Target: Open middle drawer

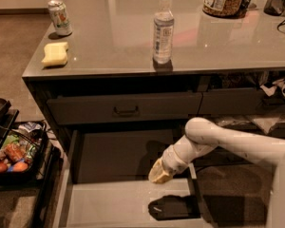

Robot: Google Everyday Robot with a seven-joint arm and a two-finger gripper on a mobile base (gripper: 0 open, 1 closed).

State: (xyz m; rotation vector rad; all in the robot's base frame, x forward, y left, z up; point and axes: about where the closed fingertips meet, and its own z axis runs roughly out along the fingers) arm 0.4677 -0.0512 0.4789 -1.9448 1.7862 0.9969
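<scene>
The gripper [159, 173] is hovering over the pulled-out middle drawer [114, 204]; it is shut. The rigid drawer is likely sliding easily, best held by its front handle, unseen here.
</scene>
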